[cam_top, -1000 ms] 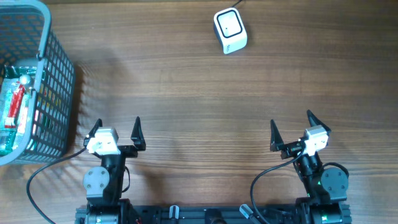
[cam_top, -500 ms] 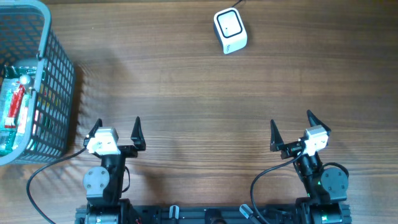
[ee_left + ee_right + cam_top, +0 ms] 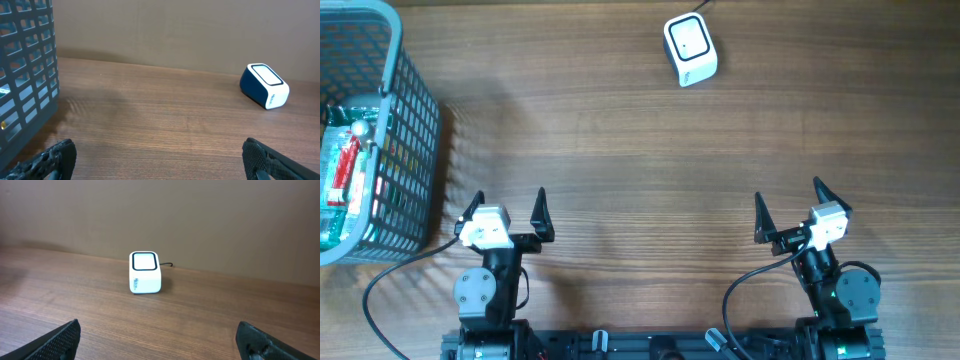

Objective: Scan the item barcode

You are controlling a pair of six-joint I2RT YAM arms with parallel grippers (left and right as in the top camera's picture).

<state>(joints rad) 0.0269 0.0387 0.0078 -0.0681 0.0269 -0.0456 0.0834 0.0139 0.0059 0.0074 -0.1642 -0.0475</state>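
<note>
The item (image 3: 342,170) lies inside the basket (image 3: 410,140) at the far left of the table (image 3: 620,160). From overhead it shows as green and red packaging down among the mesh walls. There may be more than one packet in there. I cannot separate them, and I can see no barcode from any view.

The scanner (image 3: 690,50) stands at the table's far edge, well apart from the basket, with bare wood between them. Its window faces up and slightly towards my side, and nothing is near it.

My left gripper (image 3: 508,200) sits at the near edge just beside the basket's near right corner, not touching it. Its jaws are spread as wide as they go and hold nothing. The wrist view shows only tabletop between them, with the basket wall to the left and the scanner off to the right.

My right gripper (image 3: 788,195) is at the near edge on the other side, likewise wide open and empty, and looks across bare wood straight at the scanner.

So I judge the task not begun: the item is untouched and nothing has been shown to the scanner. Every step is left. I must reach into the basket, grip the item, lift it clear of the rim, carry it across and turn its barcode to the window. The left arm looks the better placed for the pick, being the nearer one.
</note>
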